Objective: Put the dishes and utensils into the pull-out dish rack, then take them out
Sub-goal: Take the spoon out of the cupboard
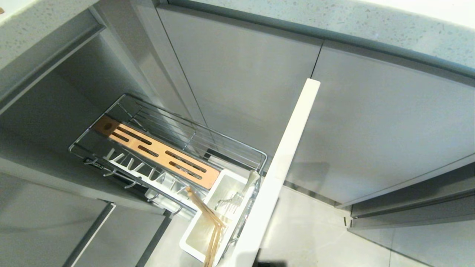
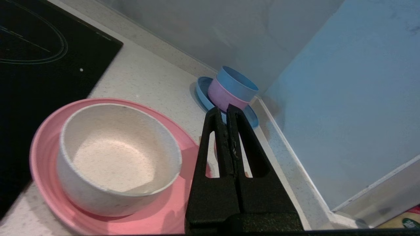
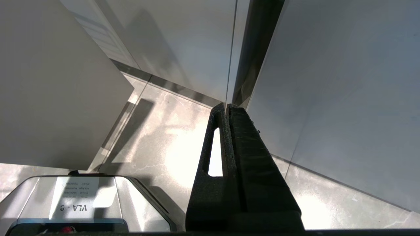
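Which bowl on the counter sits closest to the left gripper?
The white bowl on the pink plate, beside the shut left gripper. The purple bowl and blue bowl are stacked farther off in the corner.

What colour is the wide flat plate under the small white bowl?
Pale pink plate, seen best in the left wrist view, beneath the speckled white bowl.

Gray cabinet doors [image 1: 371, 122] closed, below speckled counter edge [image 1: 334, 22]. Shiny pale floor [image 1: 319, 230] under them

Up on counter top [image 2: 144, 78]: black stove top [image 2: 36, 49] at one side. Blue cup [image 2: 238, 82] sits inside purple cup [image 2: 223, 96], both on blue plate [image 2: 205, 93], tucked in corner by pale wall [image 2: 344, 98]

Silver box with label "VLA - 9" [image 3: 73, 203] down near floor
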Controlling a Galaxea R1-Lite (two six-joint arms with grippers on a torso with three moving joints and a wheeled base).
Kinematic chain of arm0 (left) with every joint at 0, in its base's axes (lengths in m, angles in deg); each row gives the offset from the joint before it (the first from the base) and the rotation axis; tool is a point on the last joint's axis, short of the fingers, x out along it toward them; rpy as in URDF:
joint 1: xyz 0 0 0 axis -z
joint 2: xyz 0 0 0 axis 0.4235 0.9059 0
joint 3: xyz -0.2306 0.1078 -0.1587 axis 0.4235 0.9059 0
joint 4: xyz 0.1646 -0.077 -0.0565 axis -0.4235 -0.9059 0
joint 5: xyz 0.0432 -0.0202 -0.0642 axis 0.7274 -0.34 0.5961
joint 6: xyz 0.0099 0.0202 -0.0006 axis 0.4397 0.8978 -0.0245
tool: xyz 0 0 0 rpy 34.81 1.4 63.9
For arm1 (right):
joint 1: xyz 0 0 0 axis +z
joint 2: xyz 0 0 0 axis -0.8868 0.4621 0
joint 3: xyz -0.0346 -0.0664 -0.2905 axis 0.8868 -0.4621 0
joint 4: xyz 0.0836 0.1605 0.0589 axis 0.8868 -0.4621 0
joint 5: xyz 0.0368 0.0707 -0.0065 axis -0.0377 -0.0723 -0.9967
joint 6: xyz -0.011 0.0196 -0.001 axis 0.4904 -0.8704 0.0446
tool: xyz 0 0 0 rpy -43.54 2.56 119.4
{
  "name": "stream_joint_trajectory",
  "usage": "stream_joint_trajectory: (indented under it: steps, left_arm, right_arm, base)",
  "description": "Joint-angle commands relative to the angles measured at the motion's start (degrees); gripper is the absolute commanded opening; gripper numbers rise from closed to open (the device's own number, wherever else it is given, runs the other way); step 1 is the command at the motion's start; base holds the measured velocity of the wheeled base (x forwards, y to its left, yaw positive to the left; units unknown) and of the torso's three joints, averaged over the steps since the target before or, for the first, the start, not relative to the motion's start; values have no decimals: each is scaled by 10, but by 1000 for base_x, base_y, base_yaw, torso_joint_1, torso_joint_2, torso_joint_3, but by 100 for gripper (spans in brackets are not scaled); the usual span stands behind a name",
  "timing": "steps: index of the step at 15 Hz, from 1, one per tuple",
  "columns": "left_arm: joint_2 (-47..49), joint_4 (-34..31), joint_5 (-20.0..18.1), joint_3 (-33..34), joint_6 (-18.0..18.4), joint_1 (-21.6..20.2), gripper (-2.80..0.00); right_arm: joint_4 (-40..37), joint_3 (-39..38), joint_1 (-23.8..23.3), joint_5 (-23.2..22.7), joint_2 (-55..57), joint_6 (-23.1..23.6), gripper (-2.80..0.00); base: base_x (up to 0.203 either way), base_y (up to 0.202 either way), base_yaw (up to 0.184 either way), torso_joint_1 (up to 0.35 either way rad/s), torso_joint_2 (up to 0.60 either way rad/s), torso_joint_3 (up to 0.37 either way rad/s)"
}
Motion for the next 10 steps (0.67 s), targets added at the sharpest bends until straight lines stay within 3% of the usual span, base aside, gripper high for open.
stream_joint_trajectory:
  steps: [1,4,6,10]
  left_arm:
    - [-22,37,0,50,-2,-19,-280]
    - [-33,99,-24,99,-2,-67,-280]
    - [-46,138,-70,139,-8,-101,-280]
    - [-55,208,-86,213,-11,-111,-280]
  right_arm:
    - [0,-1,0,0,0,1,-280]
    - [0,-1,0,0,0,0,-280]
    - [0,-1,0,0,0,0,-280]
    - [0,-1,0,0,0,0,-280]
  base:
    - [0,0,0,0,0,0]
    - [0,0,0,0,0,0]
    - [0,0,0,0,0,0]
    - [0,0,0,0,0,0]
